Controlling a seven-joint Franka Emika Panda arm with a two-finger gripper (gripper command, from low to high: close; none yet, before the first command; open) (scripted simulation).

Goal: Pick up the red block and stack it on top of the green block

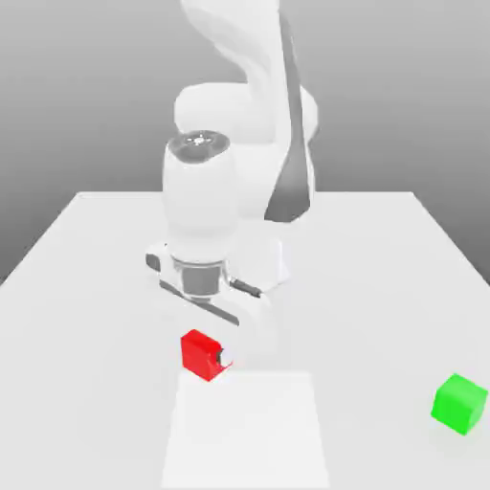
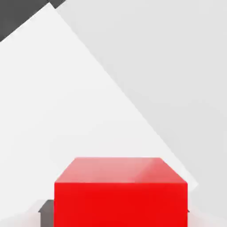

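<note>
red block (image 1: 200, 354) | clamped in pincer (image 1: 212, 359), off table (image 1: 383, 287) | green block (image 1: 458, 403) well apart | no writing

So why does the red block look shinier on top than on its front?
In the hand view the red block has a paler, glossy top catching light, while its front is flat, deep red. In the exterior view the same block and the green block also show brighter tops and darker sides, so the light comes from above.

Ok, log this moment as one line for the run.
phase: grasp | gripper: holding red block, off table | green block: apart, exterior view's right | stack: not done
</note>
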